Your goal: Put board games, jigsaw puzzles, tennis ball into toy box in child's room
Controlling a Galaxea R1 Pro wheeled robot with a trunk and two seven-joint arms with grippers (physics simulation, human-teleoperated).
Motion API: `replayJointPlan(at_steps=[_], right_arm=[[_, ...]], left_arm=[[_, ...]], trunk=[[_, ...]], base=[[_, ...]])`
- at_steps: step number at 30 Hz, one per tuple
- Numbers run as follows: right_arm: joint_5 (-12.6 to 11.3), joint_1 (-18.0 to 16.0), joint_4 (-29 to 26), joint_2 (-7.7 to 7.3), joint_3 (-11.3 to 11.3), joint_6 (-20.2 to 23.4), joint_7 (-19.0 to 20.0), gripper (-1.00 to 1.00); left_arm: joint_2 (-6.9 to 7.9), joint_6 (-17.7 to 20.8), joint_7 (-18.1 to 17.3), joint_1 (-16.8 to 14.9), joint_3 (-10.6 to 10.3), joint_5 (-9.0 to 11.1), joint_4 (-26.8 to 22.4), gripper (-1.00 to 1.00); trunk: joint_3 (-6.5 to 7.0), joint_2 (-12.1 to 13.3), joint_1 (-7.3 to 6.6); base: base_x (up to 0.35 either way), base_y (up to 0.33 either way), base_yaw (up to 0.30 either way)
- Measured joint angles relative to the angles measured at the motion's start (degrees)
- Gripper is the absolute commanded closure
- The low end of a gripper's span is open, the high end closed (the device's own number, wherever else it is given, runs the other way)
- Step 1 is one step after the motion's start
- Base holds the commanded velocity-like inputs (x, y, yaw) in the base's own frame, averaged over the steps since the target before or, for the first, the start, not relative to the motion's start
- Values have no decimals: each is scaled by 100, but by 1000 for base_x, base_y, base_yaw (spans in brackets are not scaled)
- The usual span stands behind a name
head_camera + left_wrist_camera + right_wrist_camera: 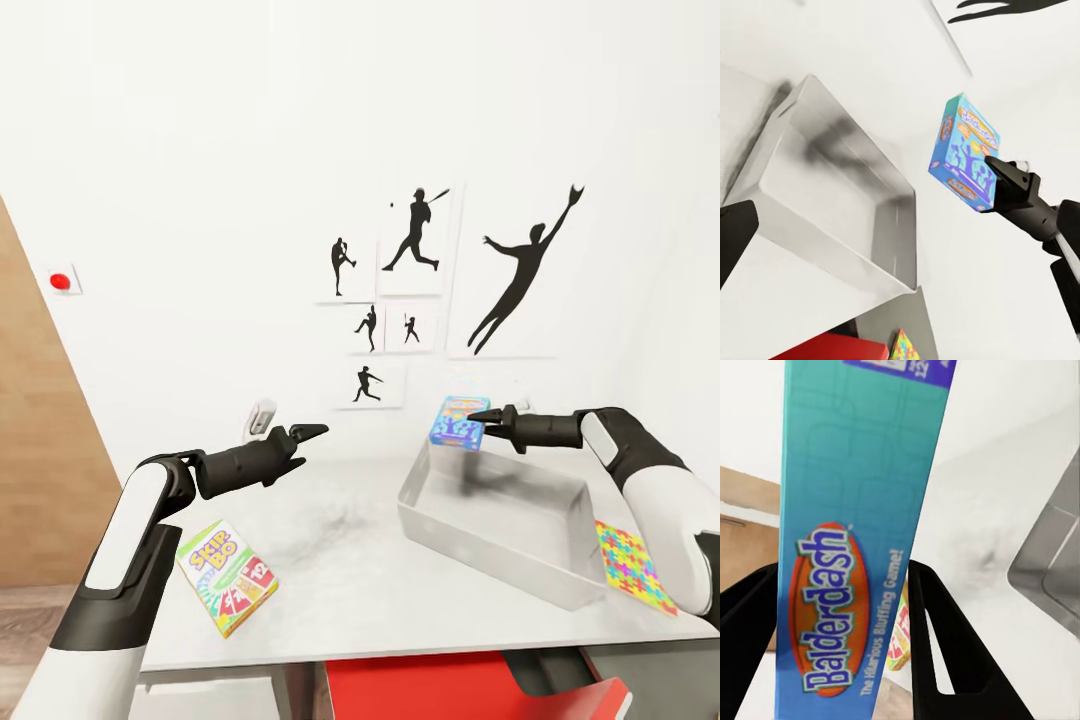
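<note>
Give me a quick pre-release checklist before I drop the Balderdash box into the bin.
1. Right gripper shut on Balderdash box: ok.
2. Box above the toy box opening: ok, over its far end.
3. Bin interior free of other toys: ok.
4. Left gripper away from the drop path: ok, it hangs over the table, apart.
5. Box level for landing flat: not ok, held somewhat tilted.

Toy box [490, 525]: brushed silvery metal, dull sheen, smooth walls. Table [350, 580]: pale grey top, matt, faintly smudged. Balderdash box [847, 547]: printed card, smooth, slight gloss. Skip-Bo box [226, 577]: printed card, satin. Jigsaw puzzle [632, 566]: thin card, matt. Right gripper [487, 417], left gripper [308, 433]: black matt plastic. Arm shells: white glossy plastic. Door [35, 470]: wood grain, matt. Wall: white, flat.
</note>
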Motion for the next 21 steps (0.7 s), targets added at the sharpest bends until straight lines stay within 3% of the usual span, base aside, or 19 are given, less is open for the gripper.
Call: replayJointPlan(at_steps=[21], right_arm=[[-8,-3,275,23,4,1,-1,100]], left_arm=[[-6,0,0,0,-5,0,3,-100]], trunk=[[-170,6,-1]], base=[[0,0,0]])
